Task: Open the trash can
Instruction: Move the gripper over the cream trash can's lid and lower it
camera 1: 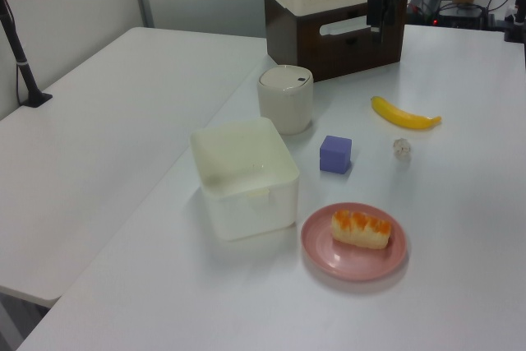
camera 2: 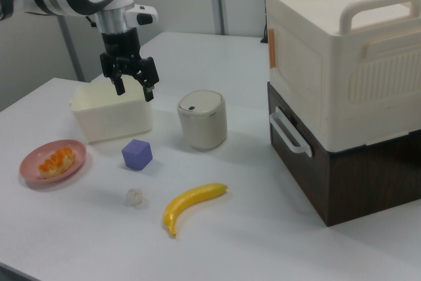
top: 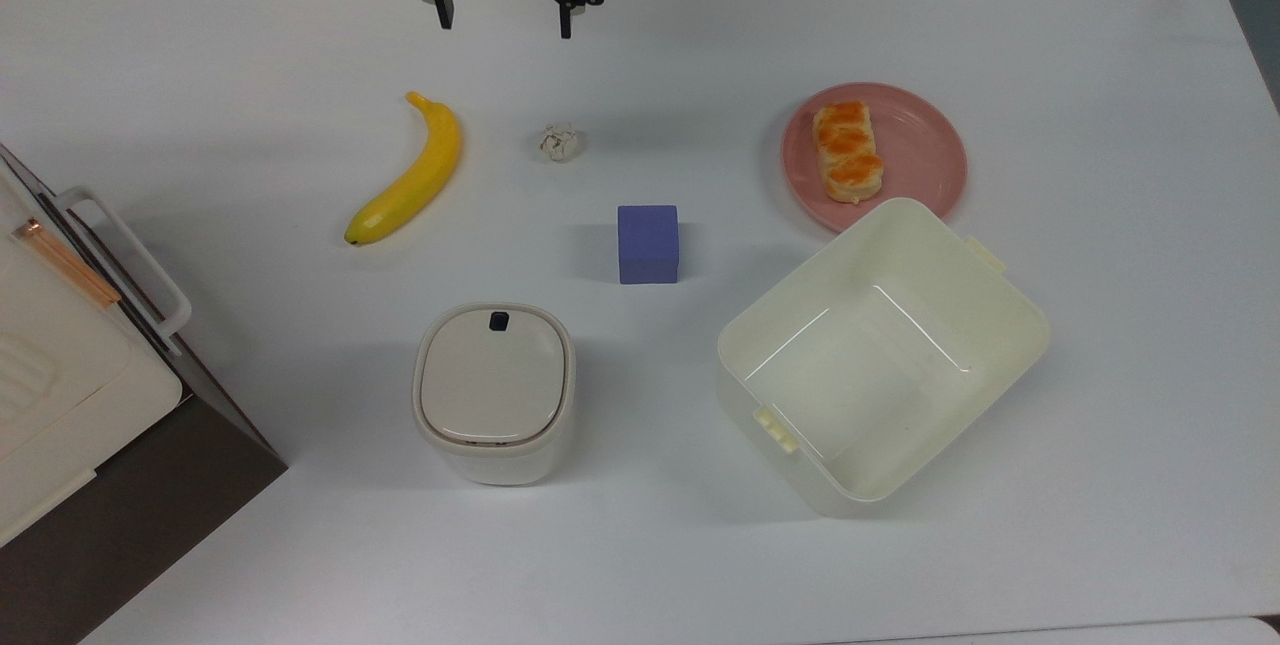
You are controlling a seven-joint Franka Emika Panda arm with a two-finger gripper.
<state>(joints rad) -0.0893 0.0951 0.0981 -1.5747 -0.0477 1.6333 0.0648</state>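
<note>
The trash can (top: pixel 494 390) is a small cream-white rounded bin with a flat beige lid, which lies shut. A small dark button (top: pixel 498 321) sits near the lid's far edge. The trash can also stands in the left view (camera 1: pixel 285 98) and the right view (camera 2: pixel 202 120). My gripper (top: pixel 504 25) hangs open at the top view's upper edge, far from the trash can, with nothing between its fingers. In the right view the gripper (camera 2: pixel 135 91) hovers above the table, to the left of the trash can.
A banana (top: pixel 410 172), a crumpled paper ball (top: pixel 559 142) and a blue cube (top: pixel 647 243) lie between gripper and trash can. A pink plate (top: pixel 930 140) holds bread (top: pixel 848 152). A lidless cream tub (top: pixel 870 365) stands right of the trash can, a brown-and-cream cabinet (top: pixel 70 375) left.
</note>
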